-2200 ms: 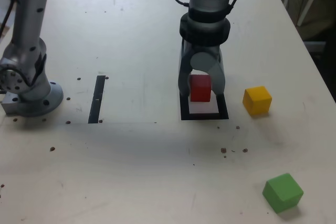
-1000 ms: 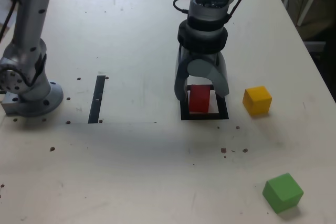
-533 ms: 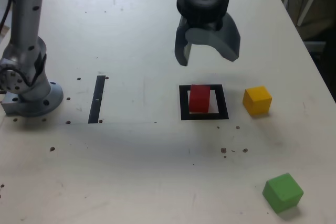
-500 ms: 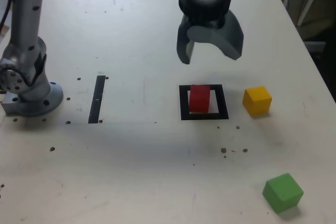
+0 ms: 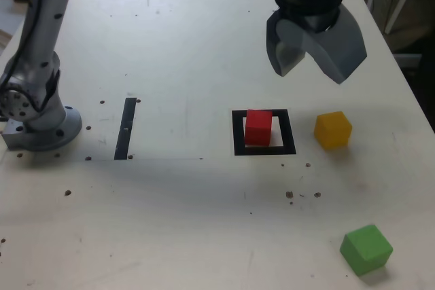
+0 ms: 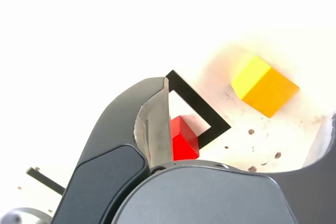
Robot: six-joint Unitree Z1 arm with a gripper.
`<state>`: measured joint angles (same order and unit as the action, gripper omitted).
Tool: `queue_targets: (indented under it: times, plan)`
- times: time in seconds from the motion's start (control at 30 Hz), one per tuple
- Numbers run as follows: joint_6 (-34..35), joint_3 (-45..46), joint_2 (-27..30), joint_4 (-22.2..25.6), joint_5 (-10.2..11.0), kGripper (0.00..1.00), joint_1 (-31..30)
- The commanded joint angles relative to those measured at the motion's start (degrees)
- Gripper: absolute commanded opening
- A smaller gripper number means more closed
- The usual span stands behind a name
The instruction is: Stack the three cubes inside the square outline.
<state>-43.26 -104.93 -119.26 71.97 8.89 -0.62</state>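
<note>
Your gripper (image 5: 307, 78) hung spread and empty; the yellow cube (image 5: 333, 131) lay below it, toward the exterior view's right.

My exterior view is moderately lit and a bit soft, with a pale sheen across the upper part of the worktop (image 5: 183, 45), a greyer band lower down, a soft shadow beside the green cube (image 5: 367, 249) and a dark background past the far edge. My wrist view runs far brighter: much of the surface is blown out to featureless white, the yellow cube (image 6: 264, 86) glares on one face, and a faint warm tint spreads around it.
</note>
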Motion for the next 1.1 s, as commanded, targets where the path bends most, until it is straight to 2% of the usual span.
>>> queue_targets:
  times: [0.0,0.2,0.7,1.07]
  plan:
    - [-4.1,-1.5,-1.4,0.5,-0.4,0.99,-0.3]
    - [-7.0,-5.6,-4.7,2.2,-0.9,0.99,-1.7]
    - [-7.6,-10.1,-11.9,3.7,-0.1,0.97,-4.7]
    - [-6.1,-12.7,-15.4,3.7,0.5,0.88,-4.7]
